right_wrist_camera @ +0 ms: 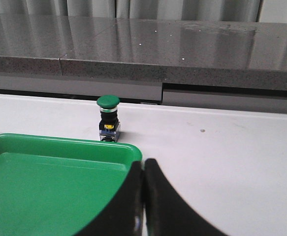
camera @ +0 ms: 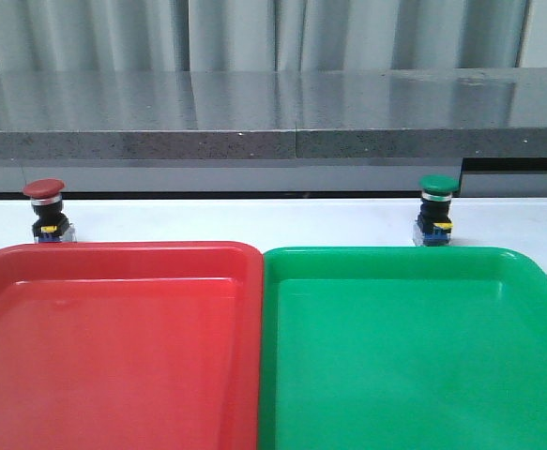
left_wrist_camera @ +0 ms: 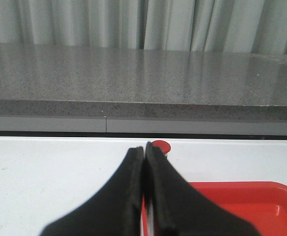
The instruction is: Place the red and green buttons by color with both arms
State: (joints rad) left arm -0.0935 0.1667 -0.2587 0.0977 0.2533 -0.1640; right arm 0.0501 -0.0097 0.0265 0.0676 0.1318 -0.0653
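Left tool (left_wrist_camera: 143, 152): fingers pressed together, clenched on nothing. Right tool (right_wrist_camera: 143, 167): likewise clenched, empty. Neither shows in the front view.

The red button (camera: 46, 212) stands upright on the white counter (camera: 254, 220), just beyond the far left corner of the red tray (camera: 113, 337). The green button (camera: 436, 210) stands upright just beyond the far edge of the green tray (camera: 414, 356), toward its right. The 2 trays sit side by side, both bare.

We judge each button light, rigid and top-heavy: the wide cap sits on a narrower body, so it may tip if nudged. The domed cap looks smooth, likely slippery. We would grip the black body below the silver collar.

Appearance: mushroom cap, silver collar, black body, yellow mark, blue-clear base.
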